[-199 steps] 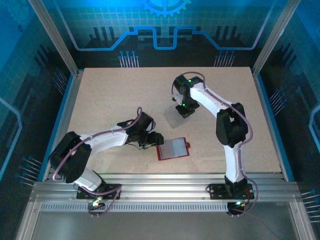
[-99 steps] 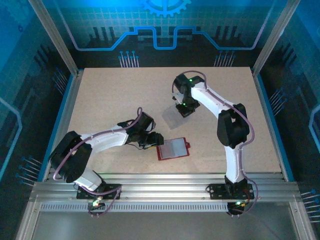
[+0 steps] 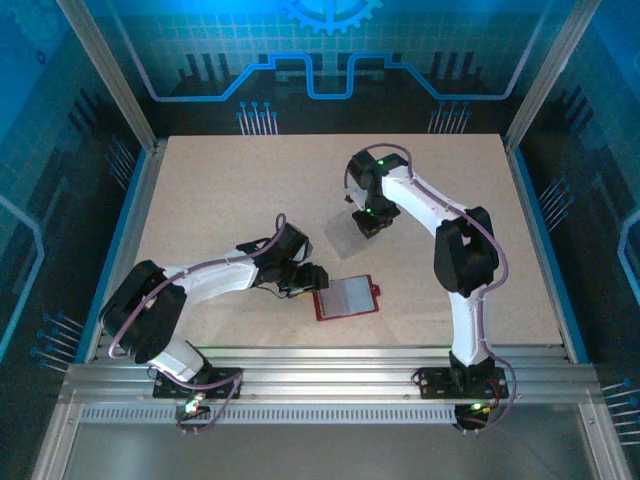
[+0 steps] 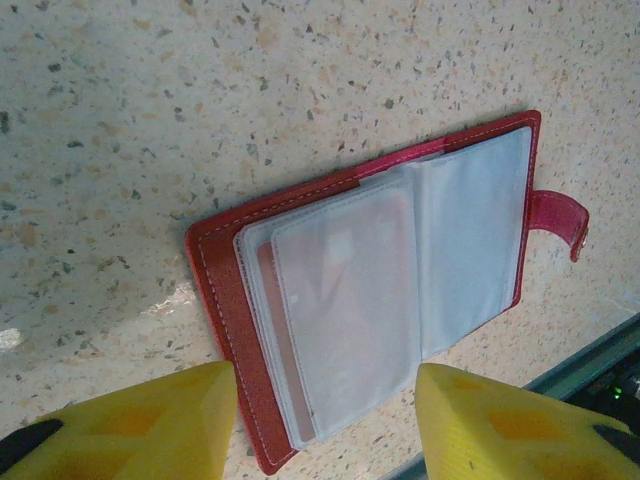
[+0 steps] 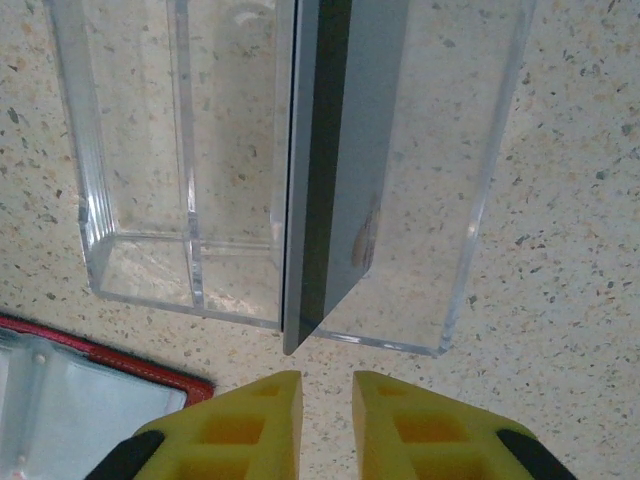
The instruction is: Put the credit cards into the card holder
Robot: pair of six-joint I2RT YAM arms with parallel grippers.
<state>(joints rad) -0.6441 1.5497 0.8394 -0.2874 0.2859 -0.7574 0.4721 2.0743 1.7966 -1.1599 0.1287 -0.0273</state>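
The red card holder (image 3: 347, 298) lies open on the table, pale pockets up, snap tab to the right. My left gripper (image 3: 308, 283) is open at its left edge, and its fingers straddle the near end of the card holder (image 4: 380, 280). A brownish card edge (image 4: 272, 330) shows inside a pocket. The dark credit cards (image 5: 335, 170) stand on edge in the clear plastic box (image 5: 130, 150). My right gripper (image 5: 328, 400) hovers just short of them, its jaws a narrow gap apart with nothing between them. A corner of the card holder (image 5: 60, 390) shows at lower left.
The clear box (image 3: 350, 232) sits mid-table under my right gripper (image 3: 368, 222), a short way up and right of the card holder. The metal rail (image 3: 320, 365) runs along the near table edge close below the card holder.
My right gripper's jaws have parted slightly. Both arms stay where they were, and the card holder has not moved.
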